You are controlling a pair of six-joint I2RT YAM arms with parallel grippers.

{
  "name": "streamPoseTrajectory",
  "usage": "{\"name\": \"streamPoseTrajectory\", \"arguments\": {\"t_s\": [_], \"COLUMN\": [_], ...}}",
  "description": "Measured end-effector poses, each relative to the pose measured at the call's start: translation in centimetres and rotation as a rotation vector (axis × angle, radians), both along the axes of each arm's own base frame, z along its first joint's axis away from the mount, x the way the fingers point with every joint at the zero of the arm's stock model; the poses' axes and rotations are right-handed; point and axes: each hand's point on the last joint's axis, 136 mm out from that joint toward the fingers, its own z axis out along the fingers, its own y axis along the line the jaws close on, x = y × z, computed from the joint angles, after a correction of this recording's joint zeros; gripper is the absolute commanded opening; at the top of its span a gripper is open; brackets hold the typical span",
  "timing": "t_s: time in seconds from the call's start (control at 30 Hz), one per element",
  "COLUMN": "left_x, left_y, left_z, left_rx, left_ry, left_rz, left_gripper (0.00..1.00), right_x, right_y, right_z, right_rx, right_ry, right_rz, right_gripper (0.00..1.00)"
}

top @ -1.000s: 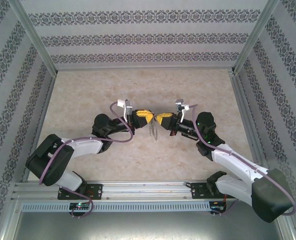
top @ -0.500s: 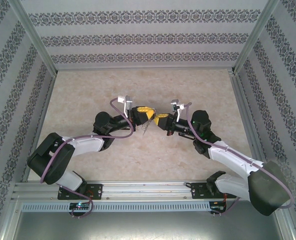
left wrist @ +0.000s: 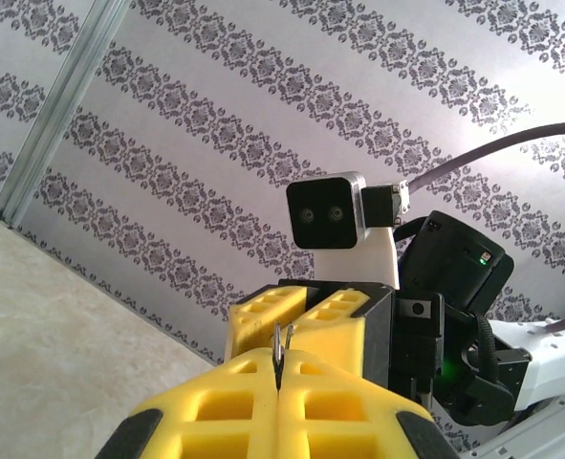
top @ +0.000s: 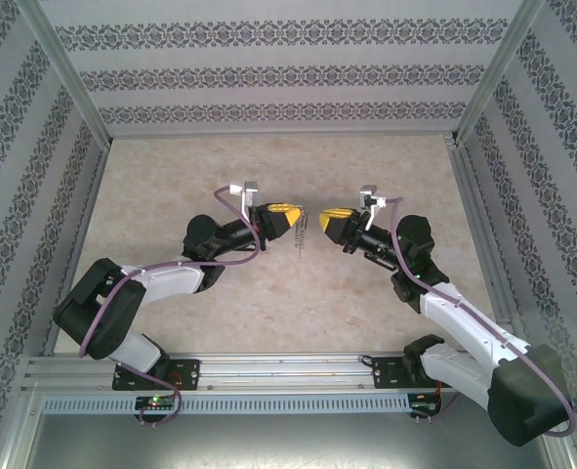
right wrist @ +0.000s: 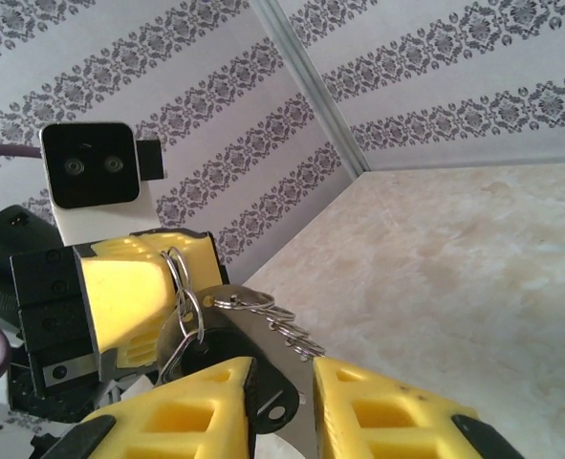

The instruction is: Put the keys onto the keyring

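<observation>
one keyring [top: 303,238], perhaps one key [right wrist: 213,341]

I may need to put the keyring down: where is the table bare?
Crowded mid-table: the left gripper dangles the keyring close to the right gripper. The table is bare beyond them to the back wall, and on the near side down to the front rail.

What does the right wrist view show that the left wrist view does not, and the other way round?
Right wrist view: the keyring and its chain hanging at the tip of the left claw. Left wrist view: a thin metal sliver pinched between that claw's shut fingers. Both: the right claw facing the left claw, the patterned wall, the pale table.
</observation>
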Motion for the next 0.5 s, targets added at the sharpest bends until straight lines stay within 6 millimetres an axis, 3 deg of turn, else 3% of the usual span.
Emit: {"name": "streamPoseTrajectory", "arguments": {"t_s": [0.13,0.5], "left_x": [0.6,2.7], "left_y": [-0.1,0.9], "left_z": [-1.0,-2.3], "left_rx": [0.009,-0.014], "left_ry": [0.069,0.193], "left_rz": [0.01,0.071], "left_gripper": [0.0,0.0], "right_x": [0.8,1.6], "right_y": [0.3,0.7], "right_z": [-0.2,0.6], "right_rx": [0.024,0.098], "right_ry": [0.035,0.07], "right_rz": [0.003,0.012], "right_gripper": [0.41,0.43]}}
